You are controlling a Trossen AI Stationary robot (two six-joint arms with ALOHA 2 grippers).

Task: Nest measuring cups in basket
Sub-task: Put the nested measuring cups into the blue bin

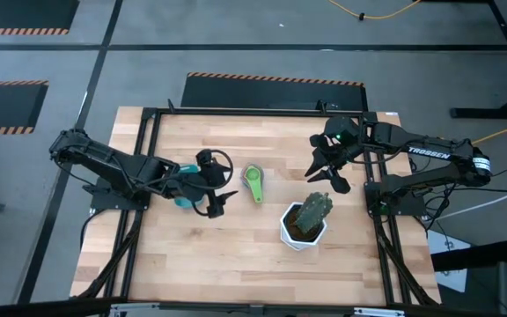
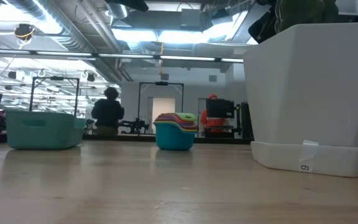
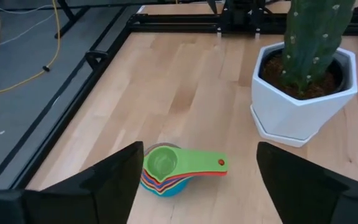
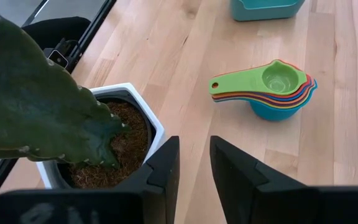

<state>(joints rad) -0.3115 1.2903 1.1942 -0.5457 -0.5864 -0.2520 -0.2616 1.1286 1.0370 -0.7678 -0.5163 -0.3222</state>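
Pale wooden table top point(image 1: 236, 246), planked, smooth with a soft sheen. The nested measuring cups point(image 4: 272, 90) look like smooth, glossy plastic, green on top. The teal basket point(image 2: 42, 129) is matt plastic. The white hexagonal pot point(image 3: 303, 102) reads smooth and satin; its soil is rough and crumbly, and the cactus point(image 1: 315, 208) is dull and ribbed.

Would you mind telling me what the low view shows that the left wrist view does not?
Only the low view shows the teal basket standing apart from the cups, and a person in the room behind. Only the left wrist view shows the left gripper with its fingers spread wide, the foot of the cactus, and the green cup on top. Both show the nested measuring cups on the table and the white pot.
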